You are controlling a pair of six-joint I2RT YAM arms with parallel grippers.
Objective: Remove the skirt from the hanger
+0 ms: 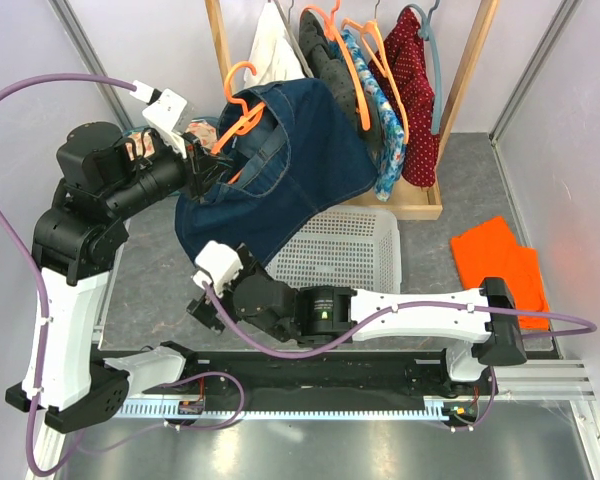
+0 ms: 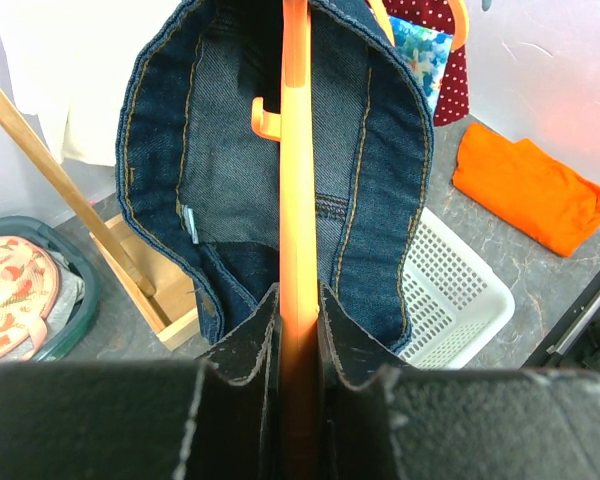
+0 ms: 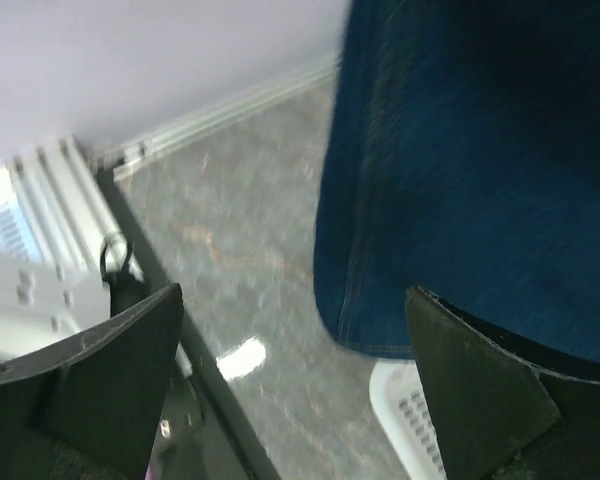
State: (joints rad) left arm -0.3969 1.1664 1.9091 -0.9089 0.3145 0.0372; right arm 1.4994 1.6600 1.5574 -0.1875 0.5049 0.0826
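A dark blue denim skirt [image 1: 290, 175] hangs on an orange hanger [image 1: 242, 112], held in the air in front of the rack. My left gripper [image 1: 206, 166] is shut on the hanger's bar. In the left wrist view the orange hanger [image 2: 298, 190] runs straight up from between my left gripper's [image 2: 298, 335] black fingers, with the skirt's waistband [image 2: 385, 150] looped around it. My right gripper [image 1: 210, 292] is open and empty just below the skirt's lower hem. In the right wrist view the skirt's hem [image 3: 460, 200] hangs close to the right finger of my right gripper [image 3: 295, 345].
A white mesh basket [image 1: 355, 250] sits on the grey table under the skirt's right side and shows in both wrist views [image 2: 455, 290] [image 3: 405, 410]. Folded orange cloth [image 1: 500, 265] lies at the right. A wooden rack [image 1: 420, 200] holds several garments on hangers. A green bin [image 2: 75, 290] stands left.
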